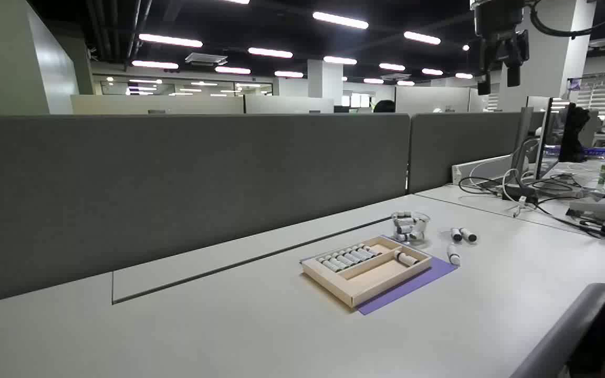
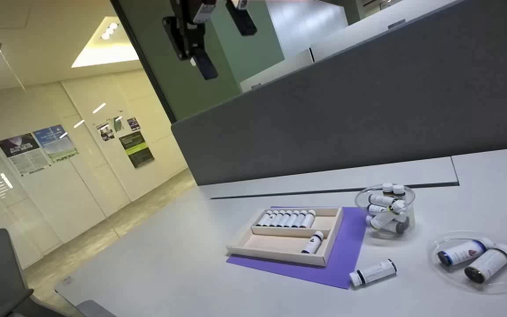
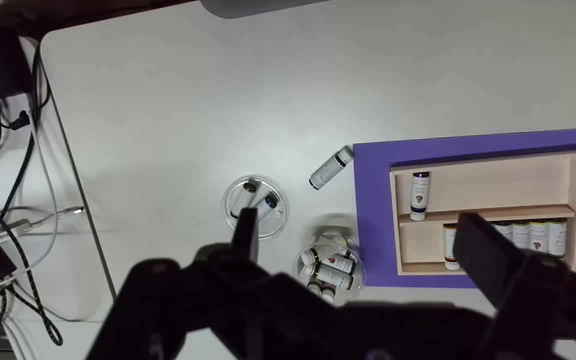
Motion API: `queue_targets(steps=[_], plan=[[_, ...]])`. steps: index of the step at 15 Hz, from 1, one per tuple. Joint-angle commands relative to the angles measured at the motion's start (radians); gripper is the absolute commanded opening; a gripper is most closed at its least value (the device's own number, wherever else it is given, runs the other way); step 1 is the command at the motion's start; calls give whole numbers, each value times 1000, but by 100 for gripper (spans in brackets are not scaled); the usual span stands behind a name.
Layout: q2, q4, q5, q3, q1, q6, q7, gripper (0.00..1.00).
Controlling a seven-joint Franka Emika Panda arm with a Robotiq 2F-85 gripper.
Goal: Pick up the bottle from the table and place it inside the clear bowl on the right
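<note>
Aloft, the gripper (image 1: 499,84), jaws wide apart (1 bottle (image 2: 374,272) on the table (image 2: 156,273) near the clear bowl (image 2: 449,276)).

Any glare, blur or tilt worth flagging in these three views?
Wrist view: fingers dark and out of focus, soft sheen on the table; in an exterior view, ceiling lights look blown out; in an exterior view, the frame looks tilted, wall posters leaning.

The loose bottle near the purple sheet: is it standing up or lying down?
Lying down: the bottle rests on its side on the table, its full length seen from above in the wrist view.
</note>
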Motion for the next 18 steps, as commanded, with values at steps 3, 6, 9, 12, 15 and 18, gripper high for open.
queue_targets(steps=[3,6,9,12,15,18], plan=[[0,3,-5,-15,16,-3,4,100],[0,3,-5,-15,16,-3,4,100],[0,3,-5,-15,16,-3,4,100],[106,10,123,-40,15,44,77,100],[225,1,236,-41,17,153,168,100],[373,-3,302,-26,30,301,291,100]])
